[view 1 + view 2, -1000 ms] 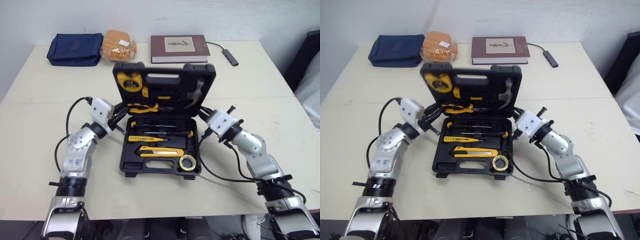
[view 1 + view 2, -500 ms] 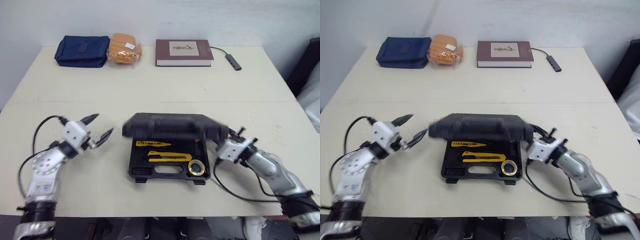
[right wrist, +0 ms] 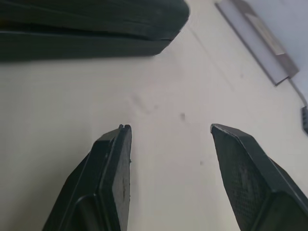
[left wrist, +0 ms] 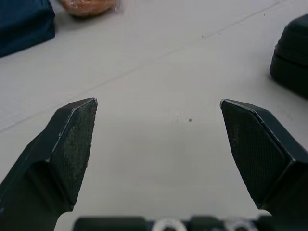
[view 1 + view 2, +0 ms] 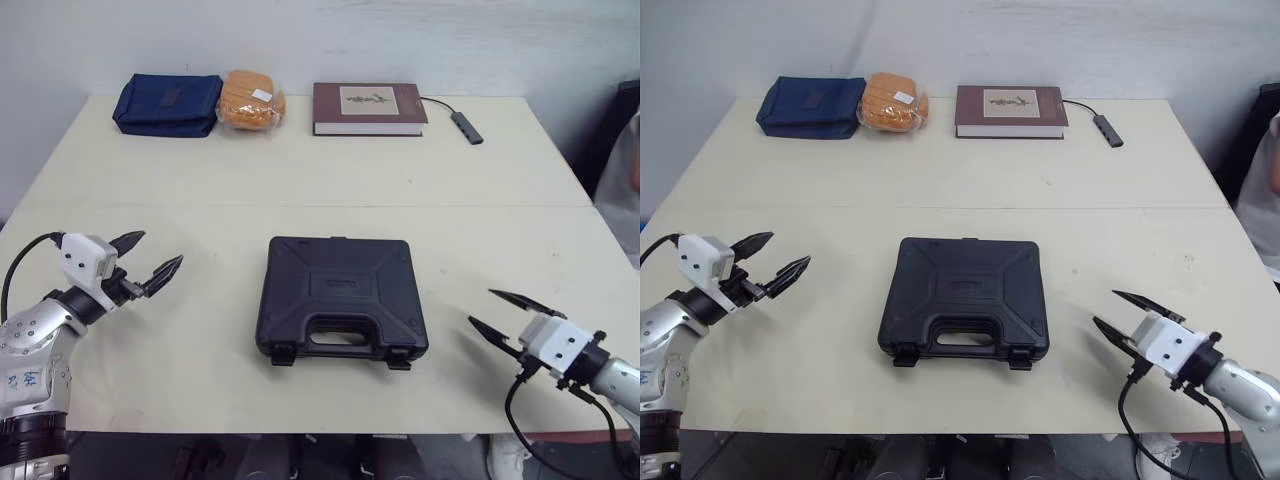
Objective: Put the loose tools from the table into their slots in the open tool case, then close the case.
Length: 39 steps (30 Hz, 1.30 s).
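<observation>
Pale tabletop (image 5: 300, 180) stretches out to a white wall, and the black tool case (image 5: 342, 297) lies flat at its centre with the lid down and the handle facing the near edge. No loose tools are visible on the surface, so by my reading both the stowing and the closing look done.

The left gripper (image 5: 160, 248) hovers at about 9 o'clock from the case, well apart from it, fingers spread wide and holding nothing. The right gripper (image 5: 481, 306) sits at about 4 o'clock, also clear of the case, its fingers parted and empty.

Along the far edge lie a blue pouch (image 5: 167, 101) and an orange packet (image 5: 251, 97) at 11 o'clock, a book (image 5: 368, 106) at 12, and a small cable adapter (image 5: 465, 125) at 1 — none of them tools.

Two latches (image 5: 283, 352) sit on the case's 6 o'clock side, and I cannot tell whether they are snapped. If not, the next move would be a press on each — otherwise nothing remains.
</observation>
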Tool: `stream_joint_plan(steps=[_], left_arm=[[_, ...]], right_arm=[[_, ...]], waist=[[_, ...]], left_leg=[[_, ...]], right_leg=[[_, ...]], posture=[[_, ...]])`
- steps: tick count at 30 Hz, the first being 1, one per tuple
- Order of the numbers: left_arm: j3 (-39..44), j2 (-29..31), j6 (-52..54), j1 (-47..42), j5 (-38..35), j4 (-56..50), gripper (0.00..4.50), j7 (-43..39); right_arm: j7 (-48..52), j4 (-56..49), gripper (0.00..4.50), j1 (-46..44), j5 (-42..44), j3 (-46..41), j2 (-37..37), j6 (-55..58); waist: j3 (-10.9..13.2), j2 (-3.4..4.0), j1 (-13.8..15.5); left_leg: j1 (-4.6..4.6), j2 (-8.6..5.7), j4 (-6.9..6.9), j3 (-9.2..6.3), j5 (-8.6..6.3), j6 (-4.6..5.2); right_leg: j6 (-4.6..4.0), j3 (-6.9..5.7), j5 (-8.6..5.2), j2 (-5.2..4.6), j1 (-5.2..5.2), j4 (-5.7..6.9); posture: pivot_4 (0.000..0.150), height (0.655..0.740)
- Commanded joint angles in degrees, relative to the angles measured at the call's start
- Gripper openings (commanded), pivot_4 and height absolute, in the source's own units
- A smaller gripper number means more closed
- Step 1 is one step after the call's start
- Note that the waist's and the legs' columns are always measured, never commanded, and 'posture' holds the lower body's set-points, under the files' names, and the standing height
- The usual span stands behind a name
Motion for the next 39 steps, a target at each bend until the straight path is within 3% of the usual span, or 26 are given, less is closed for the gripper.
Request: stream_joint_plan(steps=[1, 3, 4, 6, 8, 10, 17, 26, 31, 39], left_arm=[[-2.0, 0.2, 0.1, -4.2, 0.5, 1.4, 4.12, -2.0], [-3.3, -0.3, 0.0, -6.7, 0.7, 2.4, 4.12, -2.7], [-4.8, -1.1, -1.4, -9.3, 1.8, 4.3, 4.12, -3.2], [-6.7, -2.1, -3.1, -12.4, 2.9, 6.7, 4.12, -4.3], [-8.0, -2.8, -4.0, -14.2, 3.7, 8.7, 4.12, -5.2], [-11.7, -4.6, -5.8, -19.6, 6.3, 14.2, 3.3, -6.7], [-17.0, -10.1, -9.1, -33.2, 11.5, 30.7, 0.04, -8.0], [-19.9, -15.0, -13.1, -42.8, 16.5, 48.1, 0.04, -8.2], [-19.8, -16.8, -14.9, -45.7, 17.0, 54.7, 0.04, -13.8], [-19.2, -15.6, -14.8, -45.6, 16.6, 56.7, 0.04, -26.8]], right_arm=[[4.2, -8.8, 2.74, 3.8, 7.0, -2.3, 0.0, 5.9], [5.1, -11.8, 2.74, 5.0, 8.5, -2.9, 0.6, 8.4], [5.6, -13.2, 2.52, 5.6, 8.5, -2.8, 0.8, 9.4], [6.3, -14.6, 1.96, 6.3, 7.9, -2.9, 1.2, 10.8], [7.2, -15.5, 1.02, 6.9, 7.6, -3.2, 1.8, 11.8], [8.8, -17.0, 0.01, 8.0, 7.2, -2.3, 2.0, 13.0], [14.2, -21.7, 0.0, 12.3, 7.4, -1.1, 1.4, 18.3], [14.8, -22.9, 0.0, 10.3, 3.3, 3.6, 3.1, 21.6], [11.0, -19.3, 0.0, 4.1, -2.5, 7.3, 6.4, 21.2], [9.5, -16.2, 0.0, 0.1, -6.5, 8.3, 8.7, 20.3]], waist=[[0.0, -0.02, 0.0], [0.0, -0.01, 0.0], [0.0, -0.01, 0.0], [0.0, -0.04, 0.1], [0.0, -0.04, 0.1], [0.0, -0.04, 0.3], [0.0, -0.18, 0.4], [0.1, -0.43, 0.1], [0.1, -0.57, 0.1], [0.2, -0.61, 0.1]], left_leg=[[0.03, 0.03, 0.0, -0.03, -0.01, -0.01], [0.08, 0.04, 0.0, 0.0, -0.04, -0.02], [0.08, 0.04, 0.0, 0.0, -0.04, -0.03], [0.1, 0.04, 0.0, 0.02, -0.07, -0.04], [0.1, 0.03, 0.0, 0.04, -0.07, -0.04], [0.1, 0.02, -0.01, 0.08, -0.07, -0.03], [0.06, -0.1, 0.02, 0.17, -0.03, 0.1], [0.05, -0.08, 0.03, 0.31, -0.03, 0.13], [0.02, -0.09, 0.07, 0.35, -0.03, 0.13], [0.0, -0.11, 0.08, 0.35, -0.02, 0.14]], right_leg=[[0.0, -0.01, 0.0, 0.01, 0.03, -0.01], [0.0, 0.04, 0.0, 0.02, 0.03, 0.02], [0.0, 0.04, 0.0, 0.01, 0.03, 0.02], [0.0, 0.05, 0.0, 0.03, 0.04, 0.02], [0.0, 0.05, 0.0, 0.06, 0.03, 0.02], [0.0, 0.06, 0.0, 0.09, 0.01, 0.01], [0.04, -0.12, 0.02, 0.22, -0.02, 0.07], [0.06, -0.31, 0.03, 0.24, -0.14, 0.1], [0.06, -0.33, 0.03, 0.25, -0.19, 0.12], [0.06, -0.36, 0.03, 0.26, -0.19, 0.14]], posture=[[0.15, 0.74], [0.15, 0.74], [0.15, 0.74], [0.15, 0.74], [0.15, 0.74], [0.15, 0.74], [0.15, 0.74], [0.15, 0.74], [0.15, 0.74], [0.15, 0.74]])
